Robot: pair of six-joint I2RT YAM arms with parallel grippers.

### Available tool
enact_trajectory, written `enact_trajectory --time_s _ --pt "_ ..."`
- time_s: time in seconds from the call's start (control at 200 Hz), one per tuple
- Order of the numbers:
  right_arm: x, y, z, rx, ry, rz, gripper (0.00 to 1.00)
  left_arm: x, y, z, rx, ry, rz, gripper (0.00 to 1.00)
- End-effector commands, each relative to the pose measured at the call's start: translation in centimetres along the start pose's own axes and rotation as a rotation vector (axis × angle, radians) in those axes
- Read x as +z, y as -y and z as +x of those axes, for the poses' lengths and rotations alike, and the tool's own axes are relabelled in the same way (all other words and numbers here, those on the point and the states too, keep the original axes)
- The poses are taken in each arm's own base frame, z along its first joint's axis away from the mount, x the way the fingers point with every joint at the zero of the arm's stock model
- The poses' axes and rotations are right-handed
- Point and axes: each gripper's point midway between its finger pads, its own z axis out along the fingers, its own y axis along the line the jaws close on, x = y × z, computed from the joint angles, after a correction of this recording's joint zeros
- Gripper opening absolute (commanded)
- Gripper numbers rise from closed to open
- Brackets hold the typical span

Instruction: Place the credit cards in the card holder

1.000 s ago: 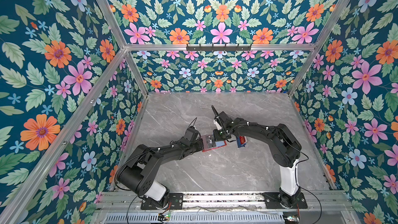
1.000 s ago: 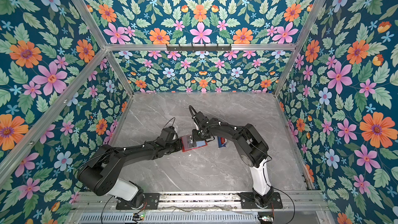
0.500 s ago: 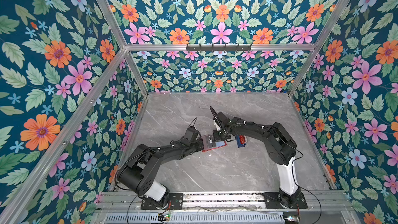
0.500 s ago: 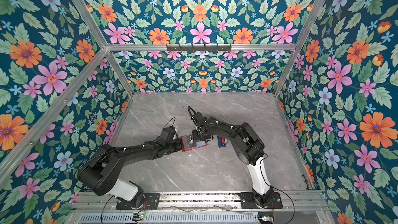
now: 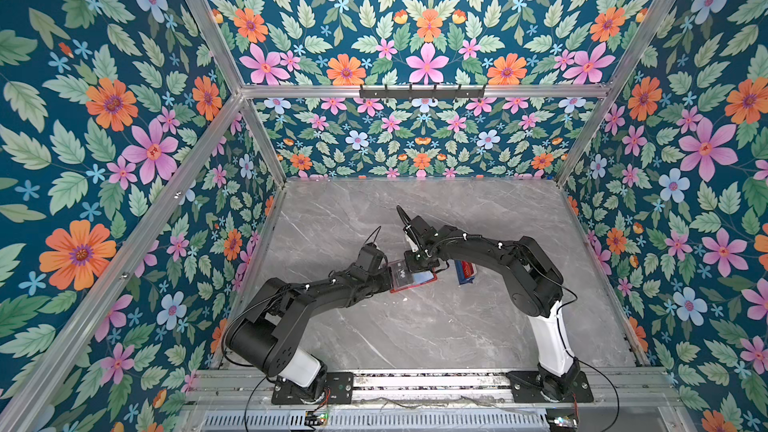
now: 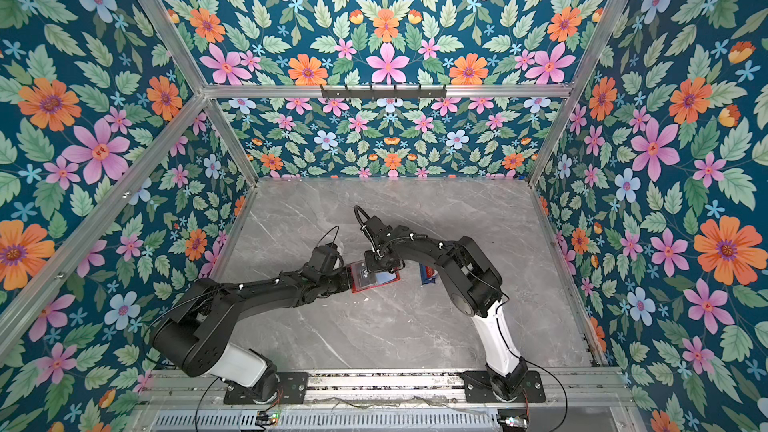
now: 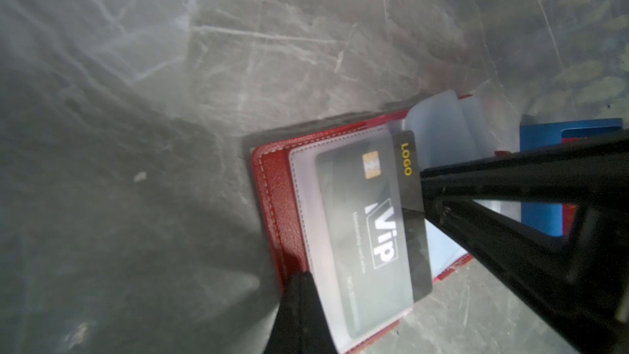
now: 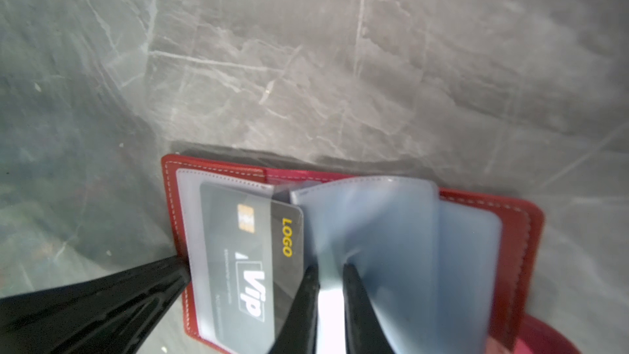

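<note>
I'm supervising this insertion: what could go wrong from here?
The dark card is not fully in its sleeve: a strip sticks out, so the right gripper, jaws slightly apart beside it, could drag it out on retreat. The loose clear sleeves curl up over the card holder and could snag the fingers.

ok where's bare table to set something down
Bare marble table from back wall to card holder, and from there to front rail. Crowded mid-table: left tool, right tool, card holder, blue tray.
</note>
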Motion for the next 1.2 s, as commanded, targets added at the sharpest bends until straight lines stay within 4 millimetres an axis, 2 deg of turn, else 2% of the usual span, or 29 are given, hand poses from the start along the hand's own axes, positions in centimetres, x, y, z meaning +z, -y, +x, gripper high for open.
enact_trajectory --time_s 0.0,0.55,0.675,0.88,1.055,1.195 --pt "1.3 1.9 3.4 -0.005 -0.123 0.079 0.22 0.0 -1.5 1.4 0.003 -0.049 -0.067 0.0" --pt "1.1 1.4 3.9 -0.02 -0.131 0.065 0.31 0.0 -1.7 1.3 0.007 -0.046 -0.079 0.0" --pt "0.3 1.0 3.5 -0.013 -0.105 0.045 0.33 0.0 -1.7 1.3 0.011 -0.047 -0.082 0.0" --pt "-2.5 0.2 2.2 0.007 -0.02 0.003 0.34 -0.3 -1.1 0.9 0.035 -0.037 -0.064 0.0" --pt "-4.3 1.3 1.3 0.055 0.045 0.002 0.32 -0.7 -0.2 0.4 0.059 -0.023 -0.038 0.01" --pt "-4.5 3.0 1.3 0.082 0.059 0.049 0.28 -1.2 0.5 -0.2 0.076 -0.01 -0.025 0.04"
